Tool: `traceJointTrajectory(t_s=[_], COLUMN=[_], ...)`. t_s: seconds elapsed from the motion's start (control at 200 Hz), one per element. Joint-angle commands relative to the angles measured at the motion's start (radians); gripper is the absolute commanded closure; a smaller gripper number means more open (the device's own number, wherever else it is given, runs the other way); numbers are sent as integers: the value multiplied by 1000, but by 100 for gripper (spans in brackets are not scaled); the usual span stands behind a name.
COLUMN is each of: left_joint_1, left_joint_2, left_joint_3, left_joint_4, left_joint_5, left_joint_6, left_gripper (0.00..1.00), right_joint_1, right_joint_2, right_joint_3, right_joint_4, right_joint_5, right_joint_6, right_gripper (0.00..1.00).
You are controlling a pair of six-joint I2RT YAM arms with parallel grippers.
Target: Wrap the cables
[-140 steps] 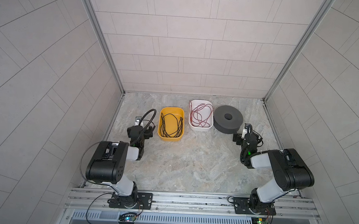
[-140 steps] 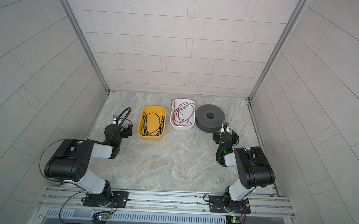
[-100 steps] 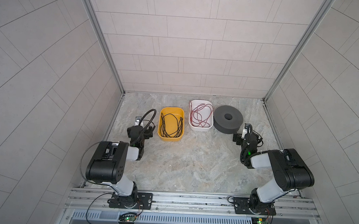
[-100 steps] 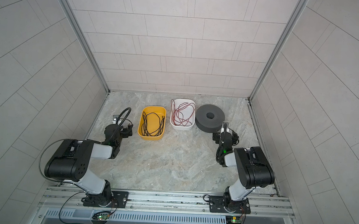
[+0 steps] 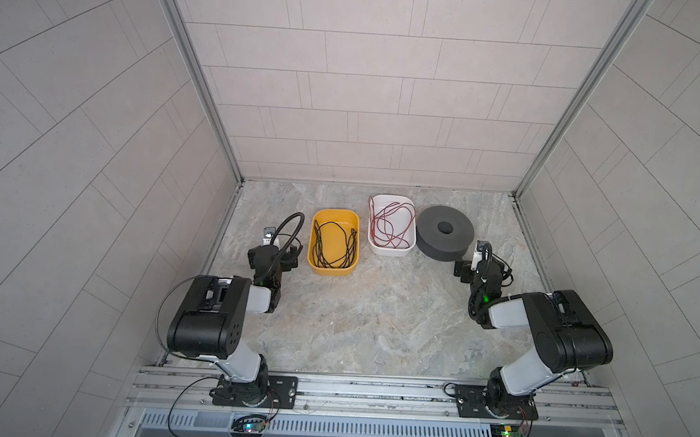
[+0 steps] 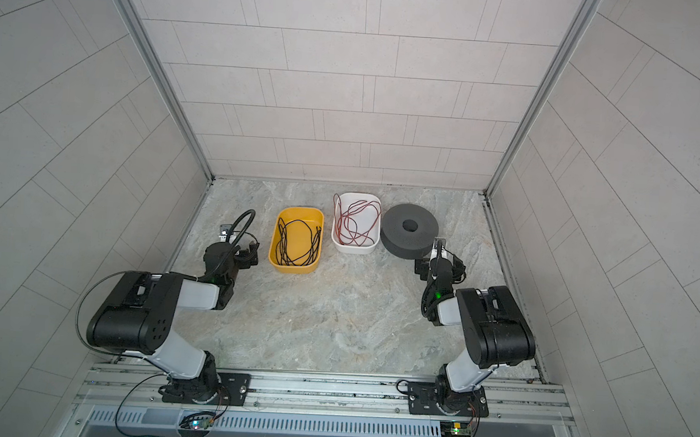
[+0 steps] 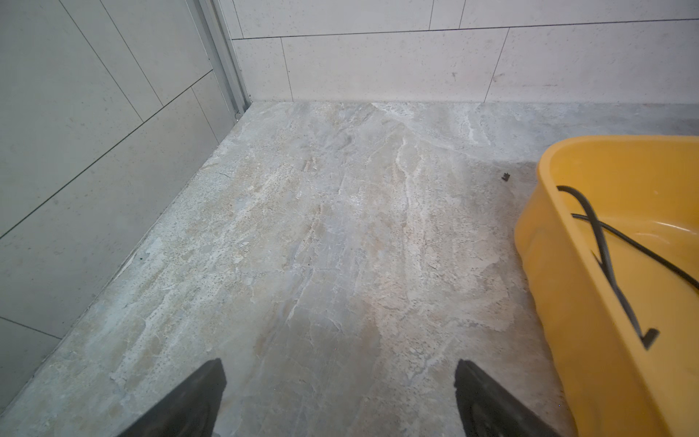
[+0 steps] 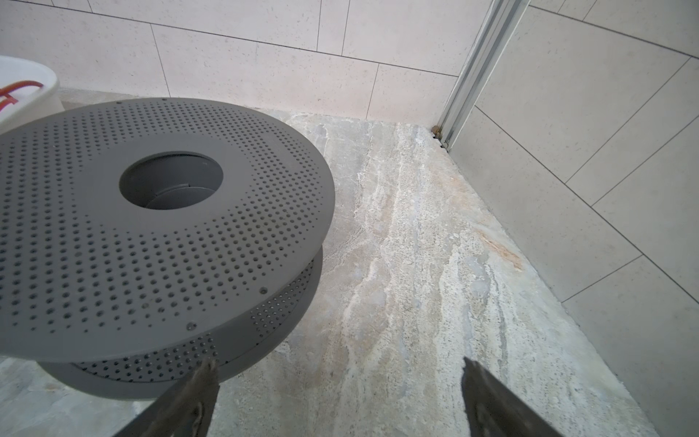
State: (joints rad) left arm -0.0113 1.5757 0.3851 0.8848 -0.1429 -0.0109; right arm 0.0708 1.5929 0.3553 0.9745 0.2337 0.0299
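On the marble-patterned table (image 5: 375,321), three things stand in a row near the tiled back wall (image 5: 369,83). A yellow tub (image 5: 331,271) is on the left and a white tub (image 5: 390,251) just beside it. In the white tub lies a thin red wire (image 5: 390,226), loosely looped. Close on the right, a grey perforated spool (image 5: 430,233) lies flat. A small dark chip (image 7: 505,176) lies near the yellow tub.

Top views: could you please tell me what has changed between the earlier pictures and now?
Nothing has visibly changed. The left pincer and right pincer stay open and empty, the thin black wire still lies looped in the yellow plastic tub, and the dark grey perforated spool stands beside the white plastic tub.
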Motion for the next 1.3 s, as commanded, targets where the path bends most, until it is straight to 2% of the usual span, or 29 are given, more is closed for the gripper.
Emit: traceJointTrajectory(t_s=[0.0,0.35,0.46,0.575,0.65,0.831,0.931,1.026,1.091,1.201,1.291], left_joint_1=[4,-13,-28,-90,-116,-131,-140,-139,-139,-139,-140], left_joint_2=[-3,-3,-5,-26,-55,-199,-287,-325,-327,-324,-316], left_joint_3=[5,6,1,-29,-42,49,114,265,393,531,611], left_joint_4=[23,23,30,79,98,-176,-298,-552,-761,-997,-1120], left_joint_5=[2,-23,-46,-155,-212,-232,-268,-259,-261,-211,-93], left_joint_6=[-10,0,10,45,69,80,45,11,-36,-132,-181], left_gripper=[0,0,0,0,0,0,0,0,0,0,0], right_joint_1=[-3,-4,17,50,61,76,83,83,83,85,84], right_joint_2=[-16,-16,-13,-33,-108,-261,-360,-426,-453,-467,-465], right_joint_3=[7,6,-15,-50,-56,-66,-32,45,99,172,238], right_joint_4=[-3,-2,47,109,53,-55,-203,-410,-538,-680,-794], right_joint_5=[1,0,30,86,106,120,175,194,163,115,110], right_joint_6=[-7,-9,-32,-57,-64,-78,-18,40,71,135,254], right_gripper=[1,1,1,1,1,1,1,1,1,1,1])
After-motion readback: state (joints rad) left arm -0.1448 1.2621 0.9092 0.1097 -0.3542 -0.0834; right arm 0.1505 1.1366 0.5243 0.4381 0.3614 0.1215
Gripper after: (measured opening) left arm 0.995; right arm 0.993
